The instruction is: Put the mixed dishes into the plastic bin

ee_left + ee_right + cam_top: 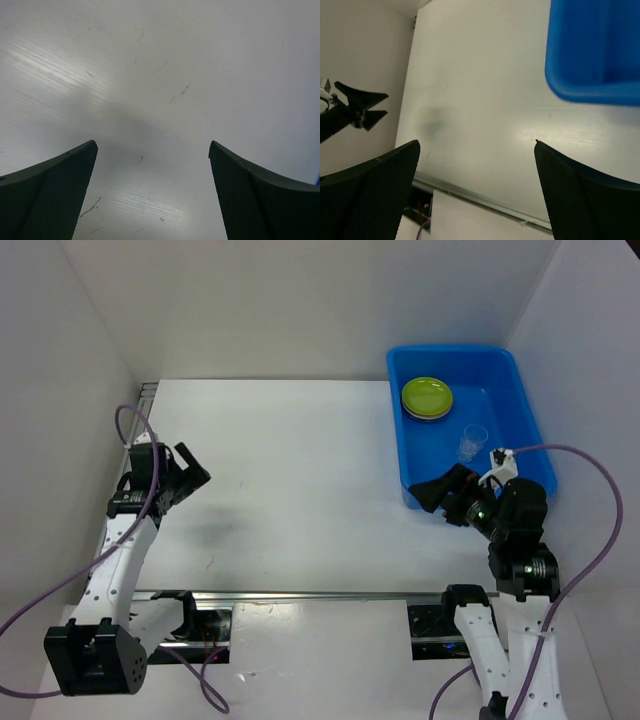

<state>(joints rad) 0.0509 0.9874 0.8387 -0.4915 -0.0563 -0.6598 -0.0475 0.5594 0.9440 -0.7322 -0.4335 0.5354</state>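
Plates (428, 397) sit stacked in the bin (495, 400), with a cup (473, 440) beside them. Our right gripper (428, 495) gapes wide and empty at the bin's near corner, and our left gripper (190, 472) hangs wide over the table (300, 470). Loading looks finished to us; next, we'd back both arms away.

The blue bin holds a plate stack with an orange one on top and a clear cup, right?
No. In the top external view the stack's top plate in the blue bin is lime green, not orange; the clear cup is there.
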